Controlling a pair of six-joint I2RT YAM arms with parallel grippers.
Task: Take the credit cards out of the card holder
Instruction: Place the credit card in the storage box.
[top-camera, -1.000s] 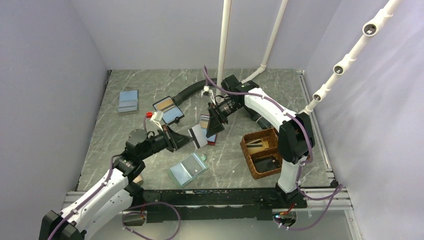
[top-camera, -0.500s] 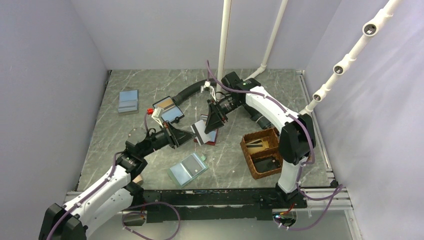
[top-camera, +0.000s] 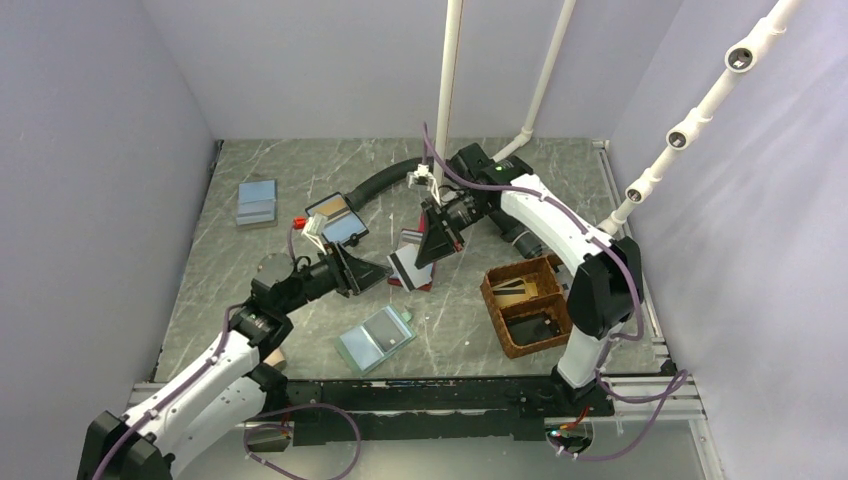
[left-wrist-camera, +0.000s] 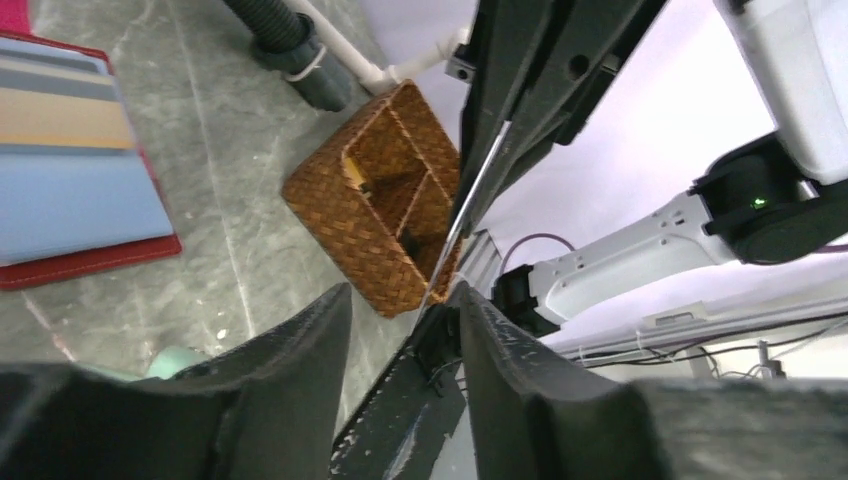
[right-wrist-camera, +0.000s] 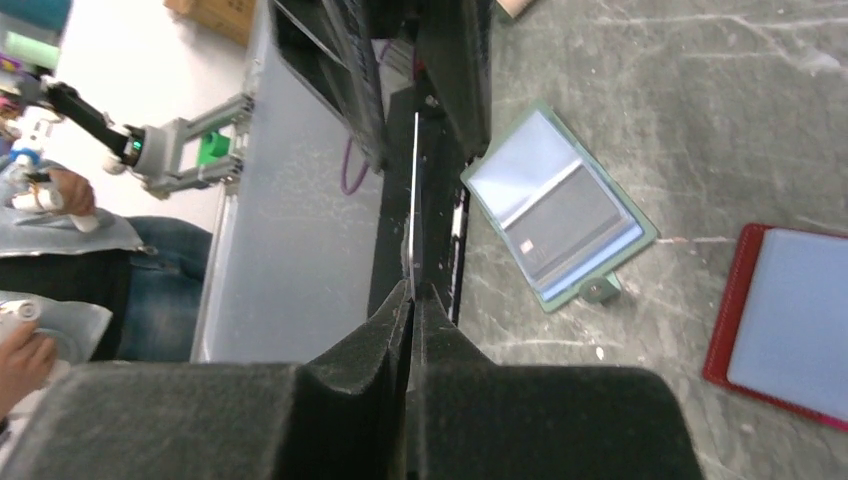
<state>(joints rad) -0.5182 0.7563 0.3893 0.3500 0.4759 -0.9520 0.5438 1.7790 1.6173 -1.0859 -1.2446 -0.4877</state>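
A credit card (top-camera: 404, 266), pale with a dark stripe, hangs in the air over the middle of the table. My right gripper (top-camera: 424, 252) is shut on its far end; in the right wrist view the card (right-wrist-camera: 412, 190) shows edge-on, running out from the pinched jaws (right-wrist-camera: 412, 296). My left gripper (top-camera: 383, 272) stands open at the card's other end. In the left wrist view the card's thin edge (left-wrist-camera: 468, 205) runs down between the spread fingers (left-wrist-camera: 405, 300). The teal card holder (top-camera: 375, 338) lies open on the table nearer the front, also visible as the card holder (right-wrist-camera: 560, 205).
A woven basket (top-camera: 522, 306) with cards in it stands at the right. A red-edged holder (top-camera: 423, 276) lies under the held card. A dark-edged holder and a blue holder (top-camera: 257, 203) lie further left. A black hose (top-camera: 375, 185) curves behind.
The card has passed between hands: my right gripper has shut on it and my left gripper, shut on it before, has opened. Both arms shifted slightly.
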